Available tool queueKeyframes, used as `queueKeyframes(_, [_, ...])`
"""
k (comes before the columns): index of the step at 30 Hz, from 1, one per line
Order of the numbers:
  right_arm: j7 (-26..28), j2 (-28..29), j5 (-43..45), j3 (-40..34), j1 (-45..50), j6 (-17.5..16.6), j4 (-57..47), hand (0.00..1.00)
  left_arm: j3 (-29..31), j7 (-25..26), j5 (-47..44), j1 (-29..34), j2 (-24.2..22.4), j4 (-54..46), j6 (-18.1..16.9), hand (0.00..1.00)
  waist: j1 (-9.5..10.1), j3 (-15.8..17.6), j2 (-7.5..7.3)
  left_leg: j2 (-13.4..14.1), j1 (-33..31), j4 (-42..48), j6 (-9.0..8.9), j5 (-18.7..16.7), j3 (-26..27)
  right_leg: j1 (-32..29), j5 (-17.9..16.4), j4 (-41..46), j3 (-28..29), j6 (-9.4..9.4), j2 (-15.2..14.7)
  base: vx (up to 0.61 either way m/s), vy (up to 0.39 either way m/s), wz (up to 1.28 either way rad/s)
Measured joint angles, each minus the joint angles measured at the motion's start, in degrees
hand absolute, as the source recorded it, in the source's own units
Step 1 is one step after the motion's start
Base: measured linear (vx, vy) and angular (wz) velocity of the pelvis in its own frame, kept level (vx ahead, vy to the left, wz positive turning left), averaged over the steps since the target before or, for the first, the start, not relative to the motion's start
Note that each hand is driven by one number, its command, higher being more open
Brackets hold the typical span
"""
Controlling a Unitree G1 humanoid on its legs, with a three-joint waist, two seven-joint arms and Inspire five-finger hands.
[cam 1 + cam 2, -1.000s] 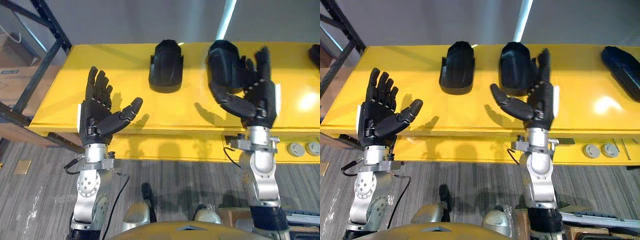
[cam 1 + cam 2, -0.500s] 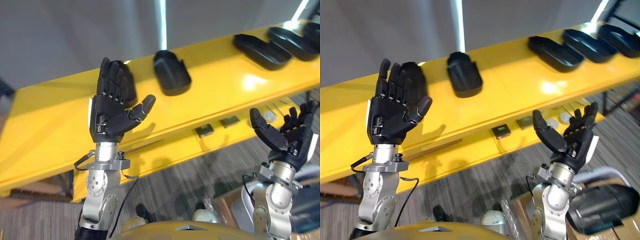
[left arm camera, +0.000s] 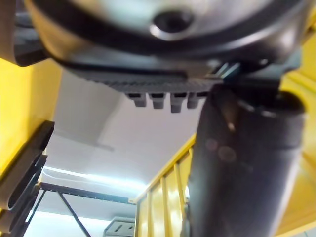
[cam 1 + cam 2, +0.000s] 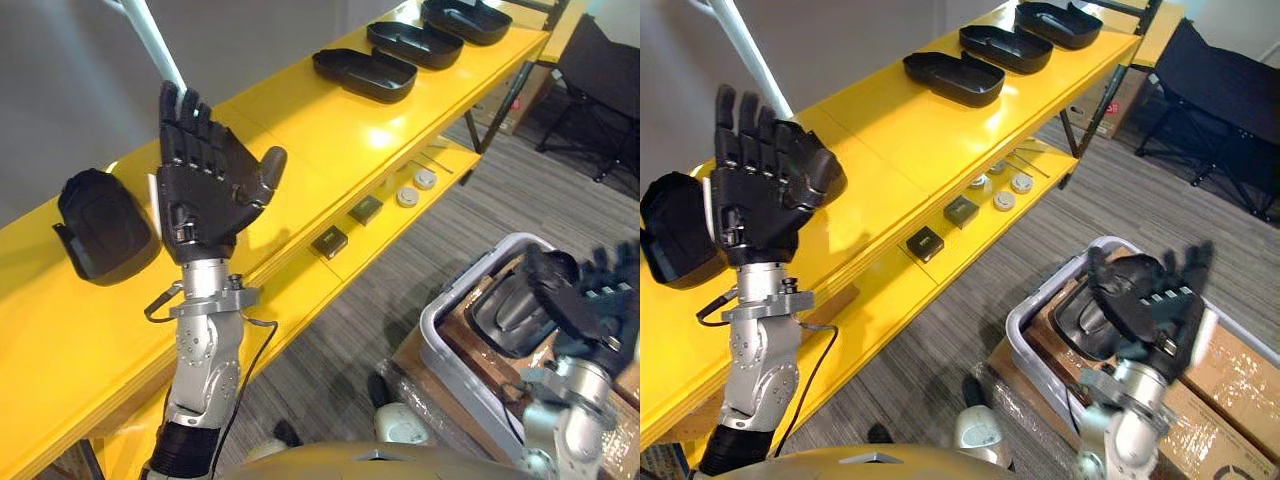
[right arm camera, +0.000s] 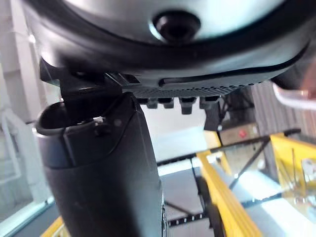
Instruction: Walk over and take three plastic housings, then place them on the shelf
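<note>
My left hand (image 4: 205, 190) is raised, open and empty, in front of the yellow shelf (image 4: 300, 140). A rounded black plastic housing (image 4: 100, 225) lies on the shelf top just left of that hand. Three longer black housings (image 4: 952, 77) lie in a row at the shelf's far end. My right hand (image 4: 1150, 310) is open with spread fingers, low at the right, above a grey bin (image 4: 1040, 320). Inside the bin sits another black housing (image 4: 1095, 315), partly hidden by the hand. Neither hand holds anything.
The lower yellow ledge carries small parts: two dark squares (image 4: 926, 243) and round discs (image 4: 1005, 200). Wrapped cardboard boxes (image 4: 1230, 370) lie under and beside the bin. A black folding chair (image 4: 1230, 90) stands on the grey floor at the far right.
The camera has swung right, so the whole picture has shifted. My right hand has dropped from shelf height and now hovers over the bin. The left hand stays raised and open.
</note>
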Motion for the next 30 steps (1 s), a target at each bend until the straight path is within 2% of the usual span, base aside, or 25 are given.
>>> queueKeyframes(1, [0.45,-1.65,-1.58,1.64,-3.51,0.02,2.41,1.0,1.31,0.03,-0.71,1.33,-0.15,0.0,-0.04,1.0,1.35,-0.15,0.48,0.01,-0.83,2.76,-0.47,-1.54,-4.31,-0.1,0.72,-0.42,1.82,-0.04,0.64,0.04,0.048,-0.91])
queueKeyframes(2, [0.64,-2.95,-3.04,2.09,-5.9,0.03,3.81,1.0,2.02,-0.12,-1.51,2.44,-0.75,-0.05,-0.22,1.0,2.26,-0.09,1.51,0.08,-0.86,3.39,-0.56,-3.19,-6.05,-0.14,1.24,-1.24,2.88,0.31,1.04,0.04,0.072,-0.66])
queueKeyframes(4, [0.22,-3.48,-3.06,2.12,-7.31,0.28,5.28,1.0,2.51,-0.98,-2.4,3.76,-1.91,-0.07,-1.35,1.0,3.07,-0.05,2.32,-0.21,-0.83,2.23,-0.32,-4.54,-6.07,-0.89,1.85,-1.47,3.22,1.24,0.87,0.03,0.108,-0.17])
queueKeyframes(7, [-1.81,-2.37,-2.91,3.19,-5.66,1.46,7.91,1.0,2.04,-2.48,-4.66,3.39,-2.2,-0.11,-3.88,1.0,2.78,0.85,1.29,-1.17,-0.82,2.62,0.38,-4.89,-6.01,-3.19,0.91,3.41,3.43,1.48,0.74,0.01,0.1,-0.08])
queueKeyframes(9, [-2.31,-0.42,-2.7,3.14,-2.27,1.55,8.2,1.0,0.91,-2.34,-4.33,2.17,-2.18,-0.51,-4.77,1.0,2.3,3.0,0.85,-1.41,-0.12,4.67,1.17,-5.72,-5.75,-4.19,0.54,7.53,4.57,1.5,1.39,-0.02,0.119,-0.42])
queueKeyframes(11, [-1.32,1.88,-2.21,3.1,1.53,1.32,7.85,1.0,-0.21,-1.84,-4.1,2.22,-2.19,-1.72,-4.76,1.0,1.66,5.64,0.06,-1.36,2.54,6.63,1.79,-7.98,-3.86,-3.61,0.15,10.71,5.48,2.05,2.08,-0.09,0.127,-0.83])
queueKeyframes(12, [-0.16,3.3,-1.18,3.3,3.5,1.12,7.39,1.0,-0.41,-1.7,-3.9,2.68,-2.16,-2.23,-4.74,1.0,2.09,6.85,-1.21,-1.36,4.48,8.02,2.43,-9.03,-0.43,-3.52,0.22,12.17,4.16,2.29,2.05,-0.19,0.095,-1.41])
queueKeyframes(13, [1.79,4.17,0.75,4.04,5.11,0.81,6.35,1.0,-0.24,-1.02,-3.11,3.45,-2.2,-2.54,-4.51,1.0,2.45,7.39,-2.19,-0.92,5.43,8.7,3.48,-9.76,3.21,-3.5,1.47,11.12,0.16,2.64,1.11,-0.25,0.06,-1.45])
queueKeyframes(14, [2.73,4.31,1.53,4.26,5.5,0.26,6.04,1.0,-0.09,-0.68,-1.99,3.72,-2.4,-2.55,-4.2,1.0,2.35,7.4,-1.95,-0.59,5.49,8.73,3.93,-9.93,4.72,-3.37,3.04,9.5,-1.61,2.99,0.74,-0.31,0.029,-1.33])
queueKeyframes(15, [3.9,4.4,2.14,4.68,5.17,-0.43,5.53,1.0,0.78,-0.66,-0.3,3.82,-2.59,-2.59,-3.15,1.0,2.34,7.65,-1.86,-0.39,5.12,8.55,4.9,-9.31,7.51,-5.91,-0.02,16.06,-7.18,-0.37,-0.74,-0.31,0.032,-0.96])
queueKeyframes(16, [4.38,4.17,2.12,5.38,4.08,-0.86,5.54,1.0,1.68,-0.84,0.7,3.93,-2.66,-2.62,-2.58,1.0,2.81,7.36,-2.3,-0.29,4.92,7.42,5.33,-8.17,9.46,-7.84,-4.4,23.33,-11.53,-2.65,-2.69,-0.3,0.034,-1.09])
queueKeyframes(17, [4.05,3.43,1.51,7.45,1.78,-1.4,5.93,1.0,3.42,-1.68,0.49,4.58,-2.81,-2.63,-1.93,1.0,3.28,7.35,-1.96,0.18,4.79,5.34,5.6,-6.18,11.53,-8.39,-8.42,31.07,-17.03,-5.01,-6.24,-0.24,-0.01,-0.99])
queueKeyframes(18, [3.09,2.19,0.56,10.96,-1.54,-2.4,7.96,1.0,5.1,-2.41,0.17,5.74,-3.49,-2.63,-1.83,1.0,3.91,7.25,-1.35,1.49,4.43,3.63,5.42,-4.16,13.21,-7.81,-10.27,36.48,-21.39,-6.69,-10.0,-0.18,-0.062,-0.88])
queueKeyframes(19, [2.45,1.87,-0.52,12.12,-3.17,-2.71,9.38,1.0,5.47,-2.91,-0.13,6.08,-3.9,-2.62,-1.7,1.0,4.52,7.0,-1.16,2.34,3.81,3.1,5.17,-3.31,13.98,-7.24,-10.62,38.56,-23.03,-7.24,-12.03,-0.15,-0.154,-0.82])
queueKeyframes(20, [0.1,1.62,-2.45,15.15,-6.08,-2.89,12.52,1.0,6.11,-4.38,-1.44,6.3,-4.47,-2.49,-1.67,1.0,6.08,6.62,-1.31,4.01,2.72,2.0,4.32,-1.47,15.15,-5.56,-10.8,41.46,-25.15,-7.56,-16.13,-0.13,-0.189,-0.61])
queueKeyframes(21, [-0.85,1.65,-3.19,16.38,-7.01,-2.88,14.28,1.0,6.03,-5.04,-2.4,6.45,-4.54,-2.27,-1.71,1.0,6.83,6.5,-1.5,4.82,2.44,1.33,3.8,-0.44,15.67,-4.23,-10.77,42.22,-25.68,-7.54,-18.06,-0.13,-0.299,-0.62])
queueKeyframes(22, [-2.19,1.81,-4.35,18.45,-8.83,-2.81,17.14,1.0,5.62,-6.62,-4.34,7.27,-4.7,-1.67,-1.73,1.0,7.95,6.13,-1.98,6.08,1.77,0.27,2.75,1.64,16.24,-1.55,-10.09,41.79,-25.56,-6.54,-21.06,-0.11,-0.371,-0.41])
queueKeyframes(23, [-3.12,2.31,-5.56,19.43,-9.33,-2.78,18.25,1.0,4.96,-7.97,-7.06,8.3,-4.9,-1.21,-1.79,1.0,8.08,5.65,-2.58,7.47,0.07,0.28,1.68,3.34,16.27,0.88,-9.2,38.87,-23.97,-5.26,-22.76,-0.11,-0.405,-0.33])
queueKeyframes(24, [-3.37,2.55,-5.84,19.58,-9.24,-2.78,18.29,1.0,4.58,-8.2,-7.71,8.5,-4.9,-0.68,-2.0,1.0,8.08,5.52,-2.8,8.28,-0.94,0.71,0.99,4.0,16.25,2.16,-8.78,36.01,-22.93,-4.6,-22.97,-0.17,-0.611,-0.33])
queueKeyframes(25, [-3.72,2.7,-7.34,19.6,-8.92,-2.58,18.29,1.0,3.92,-8.42,-10.23,8.52,-4.81,0.33,-2.11,1.0,7.93,5.1,-3.54,10.05,-2.93,1.92,-0.71,5.15,16.42,4.57,-7.37,26.78,-21.41,-2.89,-22.67,-0.2,-0.709,-0.47])
queueKeyframes(26, [-3.77,2.66,-7.67,19.51,-8.26,-2.0,18.29,1.0,3.32,-8.35,-11.92,8.26,-3.98,1.42,-2.15,1.0,7.59,4.25,-5.15,11.04,-4.34,2.94,-2.66,6.36,16.83,6.33,-5.09,18.72,-21.01,1.49,-21.93,-0.17,-0.611,-0.55])
queueKeyframes(27, [-3.82,2.14,-7.66,18.97,-7.77,-1.12,18.23,1.0,2.63,-8.18,-11.93,7.95,-4.32,2.62,-2.04,1.0,7.56,3.9,-5.12,12.16,-4.52,2.76,-3.46,7.31,16.83,7.16,-7.74,17.74,-21.26,5.15,-20.95,-0.18,-0.634,-0.57])
queueKeyframes(28, [-3.86,0.86,-7.56,17.28,-6.44,0.96,18.21,1.0,0.35,-7.45,-11.93,8.13,-5.18,4.2,-1.29,1.0,7.13,3.08,-3.73,14.39,-4.35,1.06,-3.6,9.48,16.11,7.15,-11.51,17.24,-22.37,9.89,-18.63,-0.15,-0.561,-0.46])
queueKeyframes(29, [-3.6,-1.03,-7.52,14.93,-4.25,2.39,18.22,1.0,-3.35,-7.19,-11.89,8.69,-5.78,4.69,-0.07,1.0,6.07,2.25,-2.3,16.23,-3.83,-1.27,-2.74,12.43,15.35,7.19,-13.92,16.71,-23.67,9.86,-16.29,-0.16,-0.647,-0.37])
queueKeyframes(30, [-3.46,-1.96,-7.51,13.56,-3.17,2.94,18.22,1.0,-4.94,-7.28,-11.78,9.17,-6.17,4.61,0.58,1.0,5.35,1.98,-1.79,17.12,-3.86,-1.82,-1.8,13.9,14.91,7.25,-14.49,16.23,-24.13,9.22,-15.13,-0.07,-0.41,-0.31])
